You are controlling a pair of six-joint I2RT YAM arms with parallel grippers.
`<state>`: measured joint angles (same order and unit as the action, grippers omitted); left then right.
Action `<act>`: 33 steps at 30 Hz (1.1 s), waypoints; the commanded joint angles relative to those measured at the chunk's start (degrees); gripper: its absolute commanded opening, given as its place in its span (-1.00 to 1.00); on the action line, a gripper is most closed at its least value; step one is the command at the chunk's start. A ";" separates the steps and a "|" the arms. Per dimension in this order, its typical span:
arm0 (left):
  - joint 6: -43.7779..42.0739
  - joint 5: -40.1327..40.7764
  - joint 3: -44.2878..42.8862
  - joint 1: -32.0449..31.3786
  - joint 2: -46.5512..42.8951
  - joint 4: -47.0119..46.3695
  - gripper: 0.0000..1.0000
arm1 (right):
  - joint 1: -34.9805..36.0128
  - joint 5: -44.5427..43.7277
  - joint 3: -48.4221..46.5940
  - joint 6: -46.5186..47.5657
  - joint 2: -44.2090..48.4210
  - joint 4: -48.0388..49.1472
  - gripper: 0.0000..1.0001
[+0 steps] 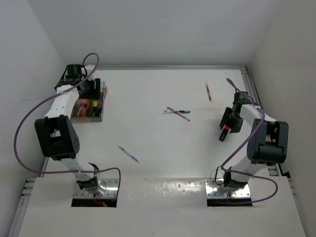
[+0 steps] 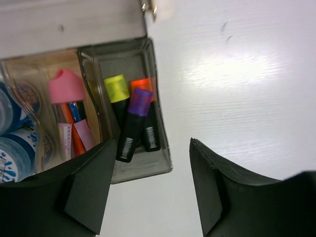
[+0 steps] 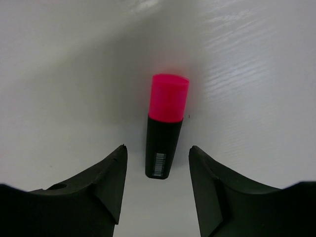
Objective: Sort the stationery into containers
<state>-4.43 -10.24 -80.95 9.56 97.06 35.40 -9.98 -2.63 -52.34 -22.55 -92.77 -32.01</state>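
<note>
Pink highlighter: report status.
Right gripper: jaws open, straddling pink highlighter, flat on table, ungripped. Left gripper: jaws open, empty, over organiser edge. Nothing blocking the grasp.

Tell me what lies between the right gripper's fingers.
A pink-capped highlighter lies on the table between the fingers of the right gripper, touching neither; the right wrist view shows it.
</note>
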 commanded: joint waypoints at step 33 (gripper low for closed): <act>11.01 -27.04 8.09 -31.43 -18.92 -20.37 0.40 | 24.21 16.17 -17.34 -20.95 13.50 18.74 -1.00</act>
<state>4.21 -36.93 -72.69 -19.25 77.71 18.83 11.84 14.59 -65.98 -37.65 -79.22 -16.71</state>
